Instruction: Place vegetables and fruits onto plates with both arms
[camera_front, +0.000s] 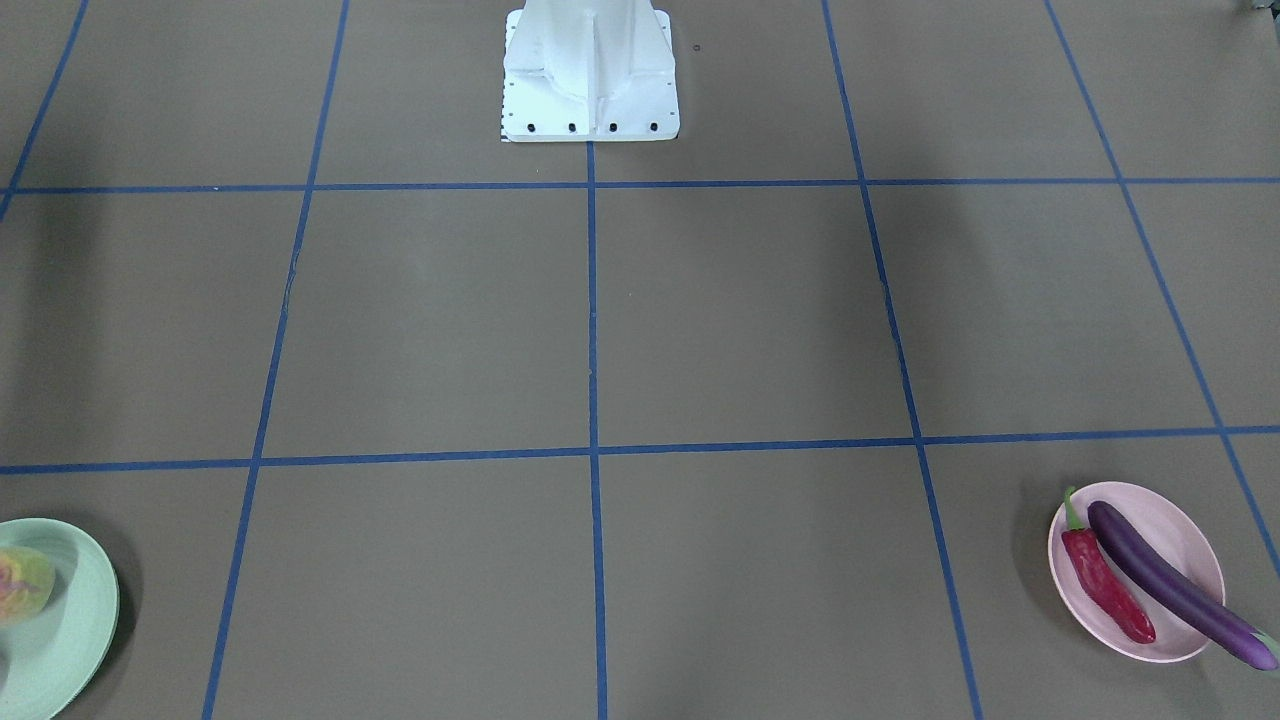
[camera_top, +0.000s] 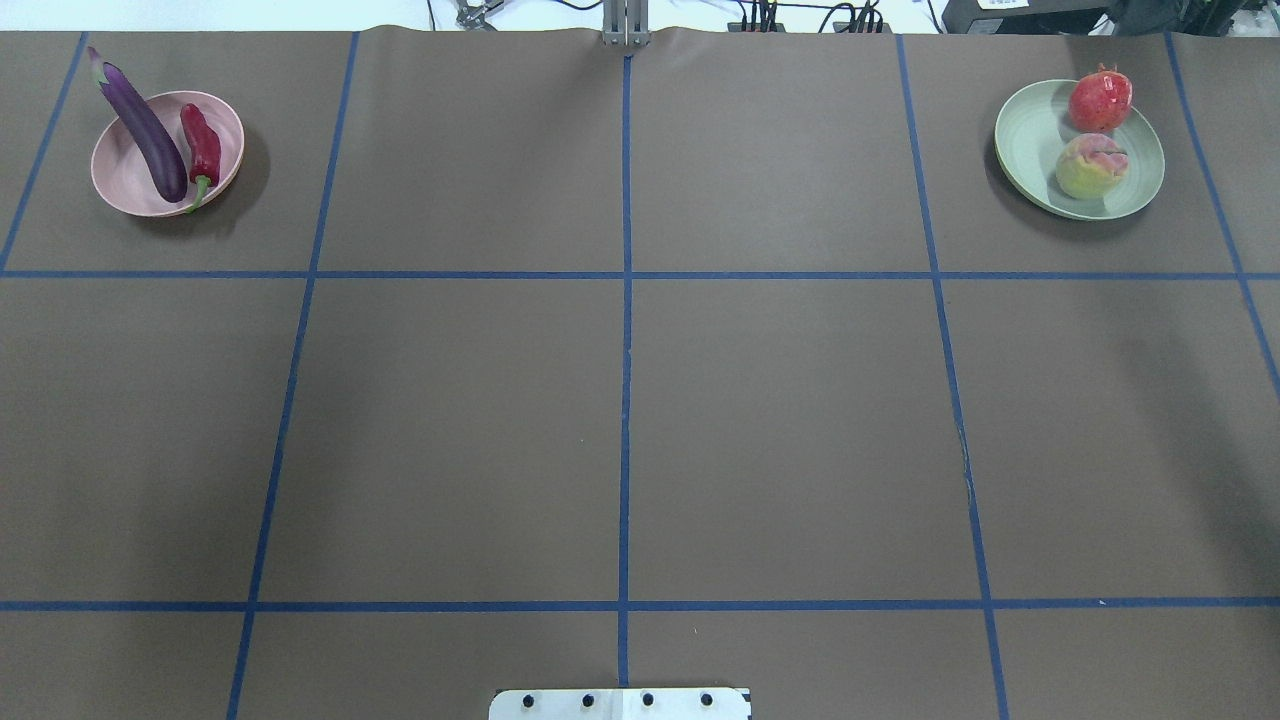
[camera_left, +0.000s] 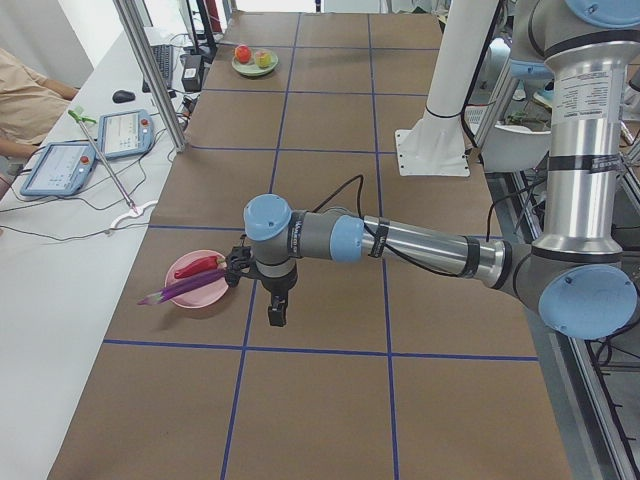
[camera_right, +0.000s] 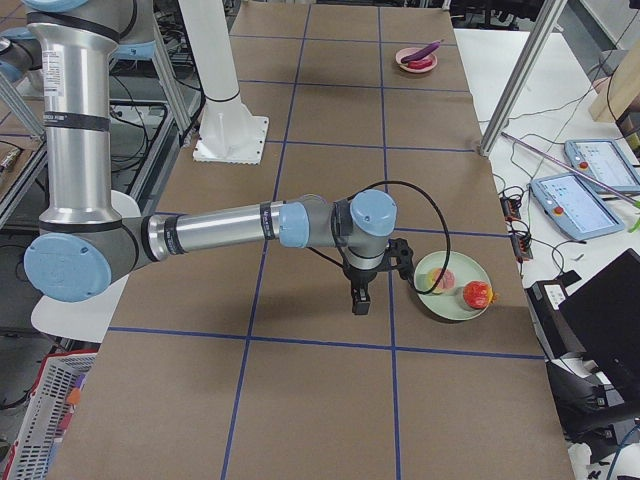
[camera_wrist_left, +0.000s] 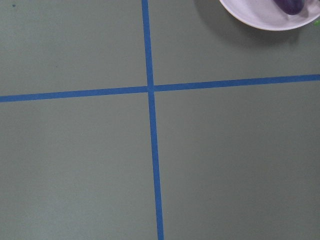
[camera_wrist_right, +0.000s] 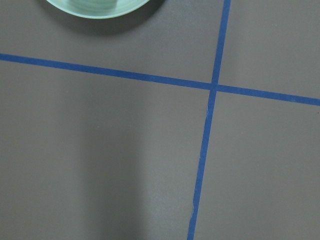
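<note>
Since everything sits plated, little remains

Though light, the glossy eggplant (camera_top: 145, 135) looks slippery, best pinched mid-body; it lies across the pink plate (camera_top: 112, 186) beside the chili (camera_top: 203, 145). On the green plate (camera_top: 1028, 150) sit peach (camera_top: 1090, 167) and pomegranate (camera_top: 1100, 100). Nearby hang left gripper (camera_left: 275, 318) and right gripper (camera_right: 359, 305); finger spread cannot be told

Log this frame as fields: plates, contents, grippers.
pale pink round plate: long purple eggplant, cap end overhanging rim; dark red chili pepper
pale mint green round plate: red pomegranate; yellow-pink peach
left gripper: over bare table near pink plate, state unclear
right gripper: over bare table near green plate, state unclear
status: all four items plated
</note>
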